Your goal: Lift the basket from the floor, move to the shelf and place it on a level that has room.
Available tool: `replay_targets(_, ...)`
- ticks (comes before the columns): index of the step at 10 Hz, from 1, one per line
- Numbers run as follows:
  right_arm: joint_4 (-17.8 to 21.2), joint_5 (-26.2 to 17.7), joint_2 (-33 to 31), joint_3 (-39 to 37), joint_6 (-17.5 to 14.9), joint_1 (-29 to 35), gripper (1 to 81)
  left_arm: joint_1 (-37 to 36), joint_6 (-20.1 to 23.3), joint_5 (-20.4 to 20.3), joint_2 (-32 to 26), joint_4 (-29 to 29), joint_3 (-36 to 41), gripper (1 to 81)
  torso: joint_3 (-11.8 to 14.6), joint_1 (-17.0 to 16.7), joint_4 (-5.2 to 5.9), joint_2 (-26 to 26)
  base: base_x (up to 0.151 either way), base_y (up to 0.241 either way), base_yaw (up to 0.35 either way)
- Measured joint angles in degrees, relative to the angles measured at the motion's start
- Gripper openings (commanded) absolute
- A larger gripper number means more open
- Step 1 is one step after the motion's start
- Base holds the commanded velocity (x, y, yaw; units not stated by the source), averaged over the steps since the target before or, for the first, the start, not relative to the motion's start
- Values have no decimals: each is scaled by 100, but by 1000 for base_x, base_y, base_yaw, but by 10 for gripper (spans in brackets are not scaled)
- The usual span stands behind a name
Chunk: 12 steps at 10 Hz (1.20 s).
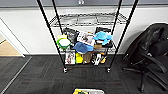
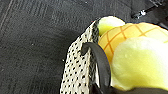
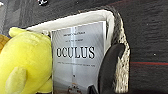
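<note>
Beige weave with dark specks and a pale lining: the basket (image 1: 88, 91), low at the near edge of the head view, over the floor (image 1: 37, 75) of dark carpet tiles and well short of the shelf (image 1: 86, 37). Cannot tell whether raised off the carpet or resting on it. Gripped at both ends. In the left wrist view, left gripper (image 2: 96, 60) closed over the rim, with one dark curved finger (image 2: 100, 65) lying along the top of the woven wall, hard against a yellow plush toy (image 2: 140, 62) inside; partner finger hidden. In the right wrist view, right gripper (image 3: 110, 67) clamped on the opposite wall, with a black finger (image 3: 108, 65) inside the lining, just beside a printed case (image 3: 76, 55) lettered OCULUS, the yellow plush toy touching the case's other edge. Ahead, black wire and thin round posts on small castors. The level (image 1: 85, 20): wire grid with the white wall showing through. Next tier down crowded: blue caps (image 1: 83, 47), a green-and-white bowl (image 1: 63, 42) at its left edge, a black bag (image 1: 71, 33) behind. Bottom tier packed with small boxes (image 1: 70, 57). Right of the rack, a black office chair (image 1: 152, 57) draped with a dark jacket. Far left, tan wooden flooring (image 1: 8, 48) past a doorway.
</note>
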Motion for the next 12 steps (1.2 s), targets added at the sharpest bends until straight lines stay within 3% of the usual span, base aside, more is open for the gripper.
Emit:
replay_targets(4, 6, -80, -207, 227, 30, 61, 10, 7, -20, 72, -245, -23, 538, 10, 459, -512, 0, 782, 0, 0, 0)
replay_targets(10, 6, -110, -434, 579, 171, 45, 10, 68, -23, 171, -317, -28, 712, 10, 1176, -1283, 0, 1962, 0, 0, 0)
replay_targets(12, 6, -50, -463, 635, 171, -82, 10, 116, -22, 163, -319, -30, 717, 10, 1279, -1464, 0, 2233, 0, 0, 0)
